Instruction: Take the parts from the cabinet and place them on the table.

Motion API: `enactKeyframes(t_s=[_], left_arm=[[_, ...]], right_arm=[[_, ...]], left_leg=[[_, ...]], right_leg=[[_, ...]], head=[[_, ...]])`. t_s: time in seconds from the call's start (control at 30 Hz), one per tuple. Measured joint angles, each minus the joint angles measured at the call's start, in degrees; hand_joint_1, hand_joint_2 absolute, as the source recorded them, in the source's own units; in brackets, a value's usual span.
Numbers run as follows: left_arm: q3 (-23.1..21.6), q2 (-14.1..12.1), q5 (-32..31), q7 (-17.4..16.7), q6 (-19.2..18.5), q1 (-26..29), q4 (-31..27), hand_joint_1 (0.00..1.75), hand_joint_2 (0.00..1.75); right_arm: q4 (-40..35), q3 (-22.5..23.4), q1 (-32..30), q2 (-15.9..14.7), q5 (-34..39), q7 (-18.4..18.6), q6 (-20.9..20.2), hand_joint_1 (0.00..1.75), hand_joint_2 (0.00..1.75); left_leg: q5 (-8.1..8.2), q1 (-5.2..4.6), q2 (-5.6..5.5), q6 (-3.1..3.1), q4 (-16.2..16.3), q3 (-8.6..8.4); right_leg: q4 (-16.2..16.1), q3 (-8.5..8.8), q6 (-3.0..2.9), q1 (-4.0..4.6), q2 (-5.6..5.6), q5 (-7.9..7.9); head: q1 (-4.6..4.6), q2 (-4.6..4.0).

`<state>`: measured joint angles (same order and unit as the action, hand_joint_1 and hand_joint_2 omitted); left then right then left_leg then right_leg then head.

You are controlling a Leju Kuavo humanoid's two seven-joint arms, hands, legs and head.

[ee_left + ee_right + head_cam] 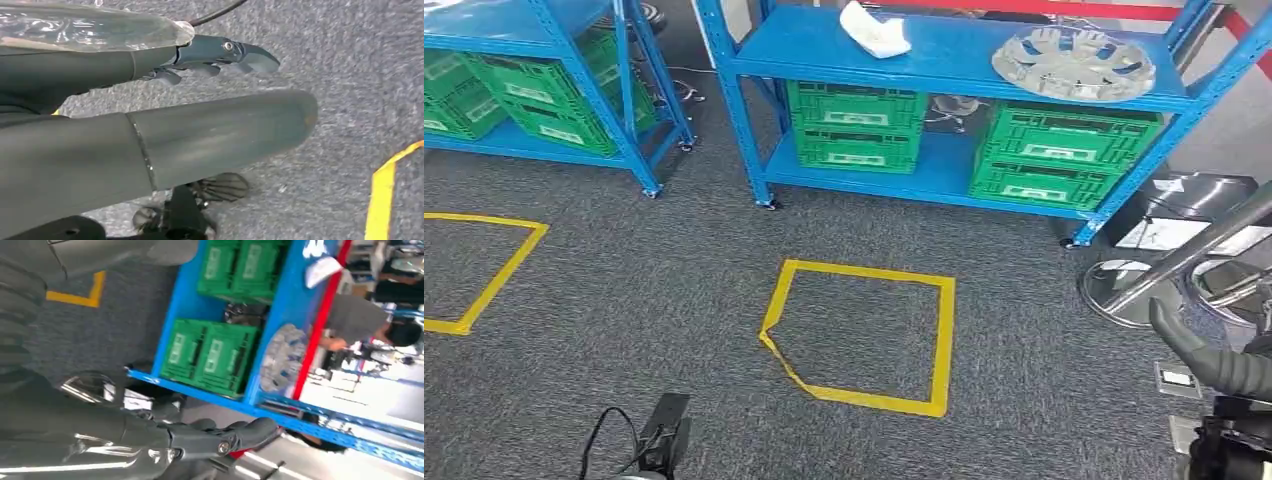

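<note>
A silver wheel cover (pixel 1074 62) lies on the top shelf of the blue cabinet (pixel 944 50), towards its right end. A white part (pixel 874 30) lies on the same shelf further left. Both also appear in the right wrist view: the wheel cover (pixel 282 357) and the white part (pixel 322 270). My right hand (pixel 1214 362) hangs low at the right, well short of the cabinet, and holds nothing; its fingers (pixel 225 437) are stretched out. My left hand (pixel 220 100) points down at the carpet, its thumb and fingers apart and holding nothing.
Green crates (pixel 856 125) fill the cabinet's lower shelf. A second blue rack (pixel 584 60) with crates stands at the left. Yellow tape squares (pixel 864 335) mark the grey carpet. A chrome stool base (pixel 1139 290) stands at the right. A person (pixel 360 320) is behind the cabinet.
</note>
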<state>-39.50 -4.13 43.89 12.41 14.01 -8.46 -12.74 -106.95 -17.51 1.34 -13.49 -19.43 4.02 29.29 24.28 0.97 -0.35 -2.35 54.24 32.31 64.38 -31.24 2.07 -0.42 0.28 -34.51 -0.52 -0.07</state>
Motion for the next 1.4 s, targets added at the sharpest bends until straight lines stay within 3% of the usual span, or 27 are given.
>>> enactKeyframes(t_s=[0.07,0.1,0.13,0.2,0.23,0.27,0.37,0.43,0.47,0.53,0.57,0.6,0.63,0.67,0.73,0.77,0.87,0.93,0.97,1.03,1.07,1.1,1.13,1.2,1.23,1.3,1.4], left_arm=[[-0.1,0.0,0.0,0.0,0.0,0.1,0.0,0.00,0.00],[-0.1,0.0,0.0,0.0,0.0,0.1,0.0,0.00,0.00],[-0.1,0.0,0.0,0.0,0.0,0.2,0.0,0.00,0.00],[-0.1,0.1,0.1,0.0,0.0,0.2,0.0,0.00,0.00],[-0.1,0.1,0.1,0.0,0.0,0.3,0.0,0.00,0.00],[-0.1,0.1,0.1,0.0,0.0,0.0,0.0,0.00,0.00],[-0.1,0.0,0.1,0.0,0.0,0.1,0.0,0.00,0.00],[-0.1,0.0,0.0,0.0,0.0,0.1,0.0,0.00,0.00],[-0.1,0.0,0.0,0.0,-0.1,-0.1,0.0,0.00,0.00],[-0.1,0.0,-0.1,0.0,-0.2,-0.1,0.0,0.00,0.00],[-0.1,0.0,-0.1,0.0,-0.2,-0.1,0.0,0.00,0.00],[-0.1,0.0,-0.1,-0.2,-0.2,0.1,0.0,0.00,0.00],[-0.2,0.0,-0.1,-0.2,-0.2,0.3,0.0,0.00,0.00],[-0.2,0.0,0.0,-0.2,-0.2,0.4,0.0,0.00,0.00],[-0.2,-0.2,0.0,-0.2,-0.2,0.3,0.0,0.00,0.00],[-0.2,-0.2,0.0,-0.2,-0.2,0.3,0.0,0.00,0.00],[-0.2,-0.1,-0.2,-0.2,-0.2,0.1,0.0,0.00,0.00],[-0.2,0.1,-0.3,-0.3,-0.2,0.1,0.0,0.00,0.00],[-0.2,0.0,-0.3,-0.3,-0.2,0.1,0.0,0.00,0.00],[-0.2,0.0,-0.3,-0.3,-0.2,0.0,0.0,0.00,0.00],[-0.2,0.0,-0.3,-0.3,-0.2,0.1,0.0,0.00,0.00],[-0.2,0.0,-0.3,-0.3,-0.2,0.1,0.0,0.00,0.00],[-0.2,0.0,-0.3,-0.3,-0.2,0.1,0.0,0.00,0.00],[-0.2,0.1,-0.3,-0.3,-0.2,0.1,0.0,0.00,0.00],[-0.2,0.2,-0.3,-0.3,-0.2,0.1,0.0,0.00,0.00],[-0.2,0.2,-0.2,-0.3,-0.2,-0.1,0.0,0.00,0.00],[-0.2,0.2,0.0,-0.2,-0.2,0.0,0.0,0.00,0.00]], right_arm=[[0.0,0.0,-0.5,0.0,0.0,0.1,-0.1,0.00,1.75],[0.0,0.0,-0.5,0.0,0.0,0.1,-0.1,0.00,1.75],[0.0,0.0,-0.5,0.0,0.0,0.1,-0.1,0.00,1.75],[0.0,0.0,-0.5,0.0,0.0,0.1,-0.2,0.00,1.75],[0.0,0.0,-0.5,0.0,0.0,0.1,-0.2,0.00,1.75],[0.0,0.0,-0.4,0.0,0.0,0.2,-0.2,0.00,1.75],[0.0,0.1,-0.4,0.0,0.0,0.2,-0.2,0.00,1.75],[-0.3,0.0,-0.5,0.0,-0.2,0.2,-0.2,0.00,1.75],[-0.4,0.0,-0.4,0.0,-0.3,0.2,-0.2,0.00,1.75],[-0.4,0.1,-0.5,0.0,-0.4,0.3,-0.2,0.00,1.75],[-0.4,0.1,-0.7,0.0,-0.5,0.3,-0.2,0.00,1.75],[-0.4,0.1,-0.8,0.0,-0.5,0.3,-0.2,0.00,1.75],[-0.4,0.1,-0.9,0.1,-0.6,0.5,-0.2,0.00,1.75],[-0.4,0.1,-1.0,0.1,-0.6,0.5,-0.2,0.00,1.75],[-0.4,0.1,-1.0,0.2,-0.6,0.5,-0.2,0.00,1.75],[-0.4,0.1,-0.9,0.2,-0.6,0.5,-0.2,0.00,1.75],[-0.5,0.3,-1.0,0.2,-0.6,0.6,-0.1,0.00,1.75],[-0.8,0.4,-1.2,0.3,-0.5,0.7,0.0,0.00,1.75],[-0.9,0.5,-1.2,0.3,-0.5,0.6,0.0,0.00,1.75],[-0.9,0.8,-1.4,0.3,-0.5,0.6,0.1,0.00,1.75],[-0.9,0.8,-1.6,0.3,-0.5,0.7,0.1,0.00,1.75],[-0.9,0.8,-1.7,0.3,-0.5,0.7,0.1,0.00,1.75],[-0.9,0.8,-1.7,0.3,-0.5,0.7,0.1,0.00,1.75],[-0.9,0.9,-1.7,0.3,-0.1,0.1,0.2,0.00,1.75],[-0.9,1.0,-1.7,0.3,0.7,-1.1,0.4,0.00,0.00],[-0.8,1.2,-1.5,0.4,2.3,-2.5,0.2,0.00,0.00],[-0.6,1.3,-1.3,0.4,4.1,-2.5,-1.4,0.00,0.00]], left_leg=[[0.71,-0.06,-0.04,0.02,0.0,-0.73],[1.10,-0.05,-0.09,0.08,0.0,-1.25],[1.57,-0.02,-0.18,0.20,0.0,-1.94],[2.52,0.04,-0.29,0.54,0.0,-3.49],[3.01,0.03,-0.31,0.78,-0.2,-3.76],[3.30,-0.37,-0.41,1.21,0.0,-3.97],[3.39,-0.17,-0.36,1.86,-0.6,-4.19],[4.15,-0.08,-0.10,2.55,0.6,-4.35],[5.89,-0.16,-0.03,2.57,4.4,-2.44],[9.74,-0.16,-0.02,2.75,14.7,3.68],[10.46,-0.16,-0.02,2.81,18.5,6.33],[9.84,-0.16,-0.02,2.82,19.8,7.84],[7.59,-0.17,-0.02,2.70,18.0,7.81],[4.30,-0.17,-0.03,2.50,13.8,6.47],[-1.61,-0.24,0.00,1.80,3.0,2.28],[-1.18,-0.60,-0.05,1.73,0.6,1.15],[-0.43,-0.70,-0.08,1.26,0.5,1.09],[-0.48,-0.19,-0.05,0.76,-0.2,0.31],[-0.22,-0.06,-0.03,0.34,-0.3,-0.12],[0.32,-0.13,-0.03,0.04,-0.3,-0.69],[0.63,-0.20,-0.03,0.02,-0.3,-0.96],[0.94,-0.20,-0.06,0.07,-0.3,-1.33],[1.28,-0.19,-0.10,0.14,-0.3,-1.83],[2.11,-0.16,-0.20,0.39,-0.3,-3.17],[2.63,-0.17,-0.22,0.59,-0.3,-3.94],[3.14,-0.43,-0.29,1.19,-0.2,-4.08],[3.28,-0.33,-0.15,2.01,-0.8,-4.33]], right_leg=[[8.2,-5.55,0.33,-0.30,-0.02,-1.61],[8.6,-6.67,0.36,-0.32,-0.02,-0.45],[6.0,-6.33,0.31,-0.32,-0.02,2.16],[-3.8,-3.06,-0.04,-0.31,-0.03,8.91],[-8.4,-1.76,-0.29,-0.29,-0.06,11.14],[-9.2,-1.03,-0.42,0.21,-0.03,10.21],[-9.1,-0.79,-1.28,0.36,0.30,9.85],[-10.2,0.47,-2.02,-0.21,0.29,9.94],[-10.4,0.88,-2.44,-0.24,0.12,9.71],[-10.4,1.21,-2.91,-0.10,-0.12,9.27],[-10.4,1.37,-3.01,-0.03,-0.13,9.05],[-10.4,1.61,-3.09,0.01,-0.06,8.79],[-10.4,2.04,-3.05,0.01,0.11,8.46],[-10.4,2.57,-2.95,0.02,0.24,8.09],[-10.4,3.57,-2.55,0.02,0.31,7.26],[-10.2,3.61,-2.16,0.58,0.32,6.65],[-10.6,4.06,-1.38,0.39,0.44,6.02],[-9.8,3.94,-0.70,0.14,0.31,5.32],[-7.0,2.80,-0.41,0.23,0.22,3.97],[3.6,-2.93,0.13,-0.10,0.13,-0.19],[8.0,-5.70,0.30,-0.19,0.12,-1.31],[9.7,-7.27,0.39,-0.20,0.11,-0.98],[8.5,-7.39,0.36,-0.20,0.10,0.85],[-0.3,-4.29,0.08,-0.19,0.08,7.37],[-6.8,-1.85,-0.22,-0.16,0.03,11.23],[-9.9,-0.12,-0.67,0.41,0.05,9.94],[-9.7,-0.01,-1.59,0.48,0.31,9.68]], head=[[0.04,0.00],[0.04,0.00],[0.07,0.00],[0.09,0.00],[0.20,0.00],[0.26,0.00],[0.11,0.00],[0.11,0.00],[-0.24,0.00],[-0.50,0.00],[-0.48,0.00],[-0.50,0.00],[-0.57,0.00],[-0.66,0.00],[-0.96,0.00],[-0.94,0.00],[-0.59,0.00],[-0.64,0.00],[-0.35,0.00],[0.00,0.00],[0.00,0.00],[0.00,0.00],[0.02,0.00],[0.04,0.00],[0.13,0.00],[0.33,0.00],[0.20,0.00]])
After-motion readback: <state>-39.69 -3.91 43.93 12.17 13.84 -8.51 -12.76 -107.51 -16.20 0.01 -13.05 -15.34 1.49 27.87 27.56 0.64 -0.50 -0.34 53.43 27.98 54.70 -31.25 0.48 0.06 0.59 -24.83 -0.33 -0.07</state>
